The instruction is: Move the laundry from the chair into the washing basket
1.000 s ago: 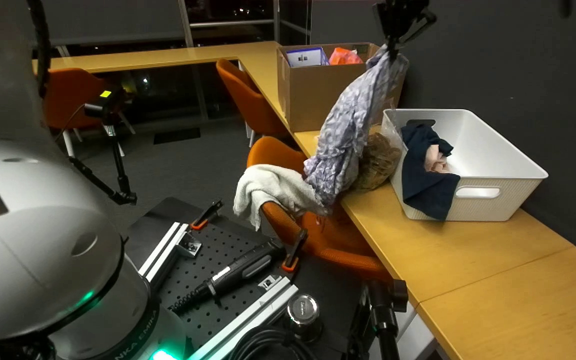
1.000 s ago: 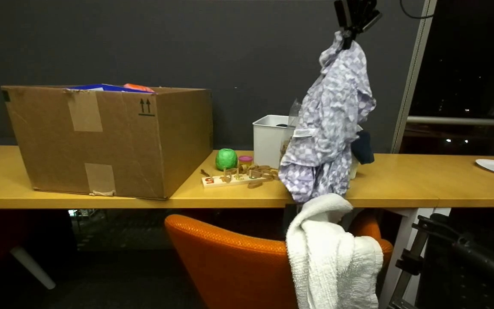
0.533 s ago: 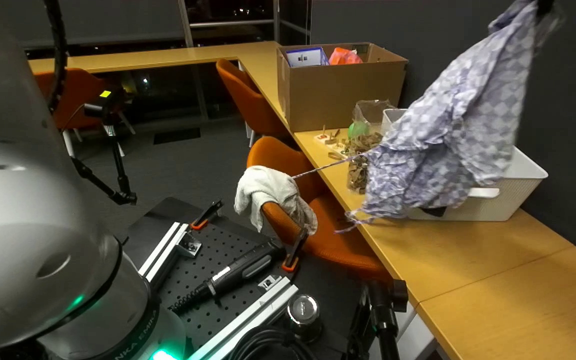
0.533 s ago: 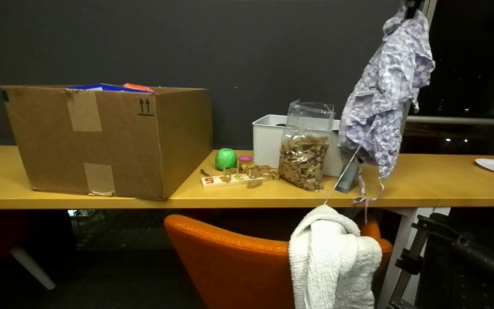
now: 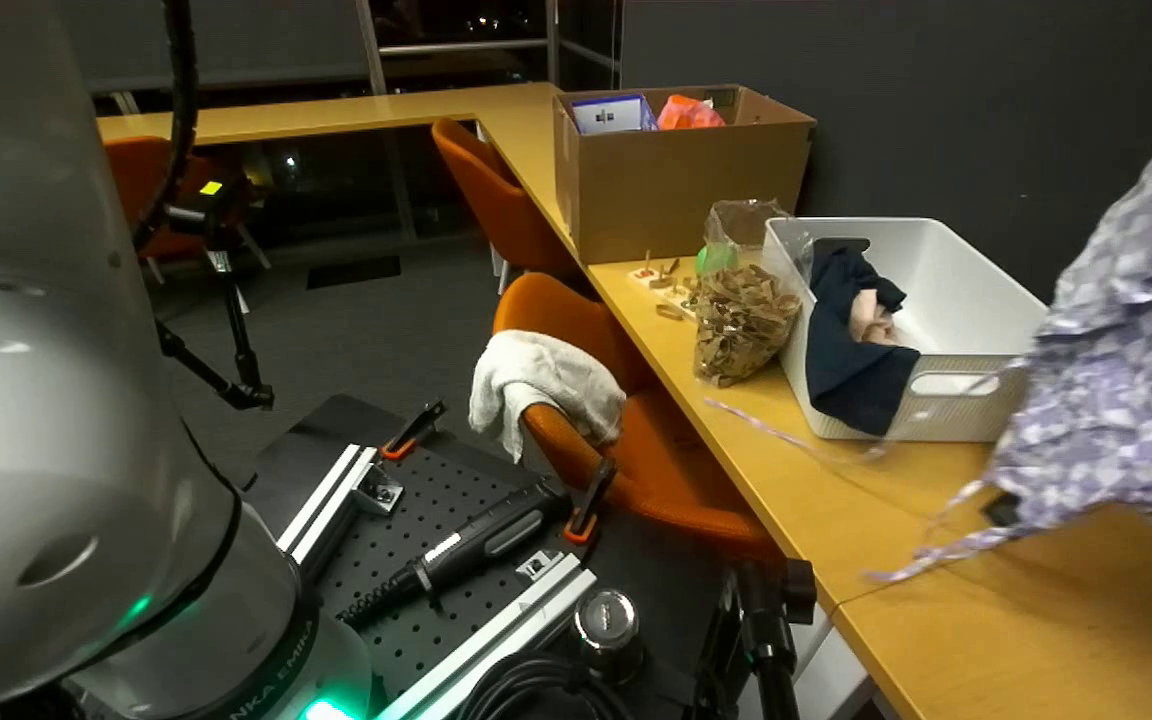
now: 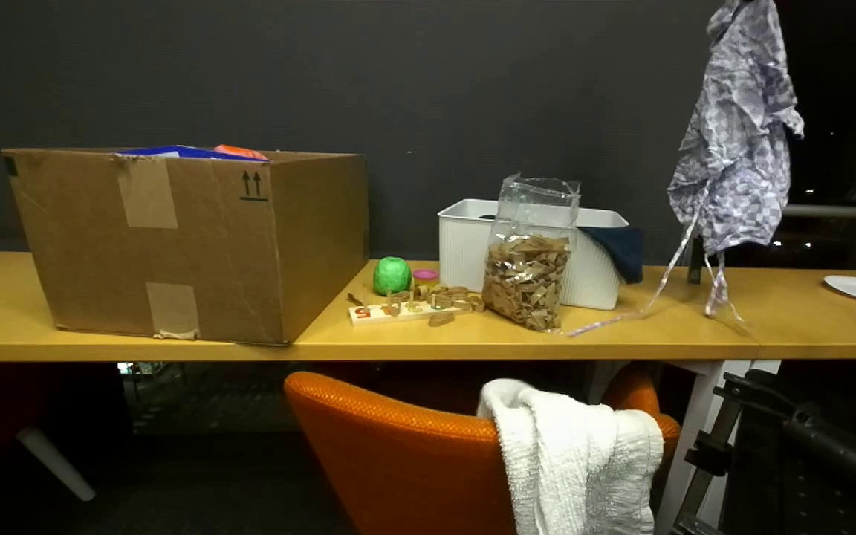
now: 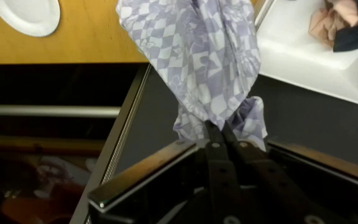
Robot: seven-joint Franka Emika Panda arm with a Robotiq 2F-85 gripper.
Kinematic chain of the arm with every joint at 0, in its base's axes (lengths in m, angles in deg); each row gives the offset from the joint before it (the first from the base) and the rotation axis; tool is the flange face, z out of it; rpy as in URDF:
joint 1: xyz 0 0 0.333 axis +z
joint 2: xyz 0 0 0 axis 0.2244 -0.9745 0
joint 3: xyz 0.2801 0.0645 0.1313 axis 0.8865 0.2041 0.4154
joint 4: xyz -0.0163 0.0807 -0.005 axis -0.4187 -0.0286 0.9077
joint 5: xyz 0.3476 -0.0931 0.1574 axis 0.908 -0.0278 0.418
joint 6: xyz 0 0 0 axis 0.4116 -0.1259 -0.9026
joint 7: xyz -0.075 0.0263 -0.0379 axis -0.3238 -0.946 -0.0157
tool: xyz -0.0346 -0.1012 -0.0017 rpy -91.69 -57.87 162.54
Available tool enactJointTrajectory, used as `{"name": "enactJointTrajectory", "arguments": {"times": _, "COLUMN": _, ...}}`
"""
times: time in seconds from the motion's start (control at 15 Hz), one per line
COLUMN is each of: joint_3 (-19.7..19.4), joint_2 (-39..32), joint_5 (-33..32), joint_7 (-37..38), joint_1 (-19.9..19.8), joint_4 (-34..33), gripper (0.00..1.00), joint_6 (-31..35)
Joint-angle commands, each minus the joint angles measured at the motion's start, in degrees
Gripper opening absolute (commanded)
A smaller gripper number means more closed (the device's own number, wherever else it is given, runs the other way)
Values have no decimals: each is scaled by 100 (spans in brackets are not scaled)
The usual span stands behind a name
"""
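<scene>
White rounded robot arm (image 5: 46, 480) far left, black band at its base reads "NKA EMIKA", start of the lettering curving out of sight. Black handheld tool with coiled cord (image 5: 481, 535), pale label, too small to read. White terry towel (image 5: 546, 380), plush, creased, draped over the side of the orange moulded chair (image 5: 671, 475). Round metal canister with shiny lid (image 5: 606, 625), mark on top illegible. Brown cardboard box (image 5: 686, 190) on yellow wooden table (image 5: 1056, 640); two dark up arrows (image 6: 252, 184) over a bar printed on it in an exterior view. Blue-and-white carton (image 5: 614, 114) inside, dark mark, can't read. Clear plastic bag of brown strips (image 5: 746, 320) just beside white rectangular plastic washing basket (image 5: 946, 270); dark navy cloth (image 5: 856, 380) over its rim, pale pink fabric (image 5: 871, 315) next to it.

Far right: lavender-and-white checked thin fabric piece (image 5: 1126, 380), crumpled, faint line motifs on some squares in wrist view, thin strings trailing. Hangs above the table, right of the basket in both exterior views. End effector (image 7: 218, 127): fingertips pinched together on the fabric's gathered end.
</scene>
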Motion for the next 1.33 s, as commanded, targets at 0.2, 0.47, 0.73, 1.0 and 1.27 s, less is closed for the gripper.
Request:
{"name": "enactJointTrajectory", "arguments": {"times": 0.2, "joint_3": 461, "joint_2": -700, "joint_5": 685, "joint_7": -398, "joint_1": 148, "joint_4": -1279, "gripper": 1, "joint_6": 618}}
{"name": "enactJointTrajectory", "arguments": {"times": 0.47, "joint_3": 963, "joint_2": -382, "joint_5": 698, "joint_7": -688, "joint_1": 702, "joint_4": -718, "gripper": 1, "joint_6": 1053}}
{"name": "enactJointTrajectory", "arguments": {"times": 0.73, "joint_3": 1431, "joint_2": -728, "joint_5": 1310, "joint_7": -1606, "joint_1": 762, "joint_4": -230, "gripper": 1, "joint_6": 1883}}
{"name": "enactJointTrajectory", "arguments": {"times": 1.0, "joint_3": 1514, "joint_2": -1304, "joint_5": 1797, "joint_7": -2459, "joint_1": 543, "joint_4": 144, "gripper": 1, "joint_6": 2384}}
{"name": "enactJointTrajectory", "arguments": {"times": 1.27, "joint_3": 1485, "joint_2": -1454, "joint_5": 1496, "joint_7": -2625, "joint_1": 282, "joint_4": 256, "gripper": 1, "joint_6": 2747}}
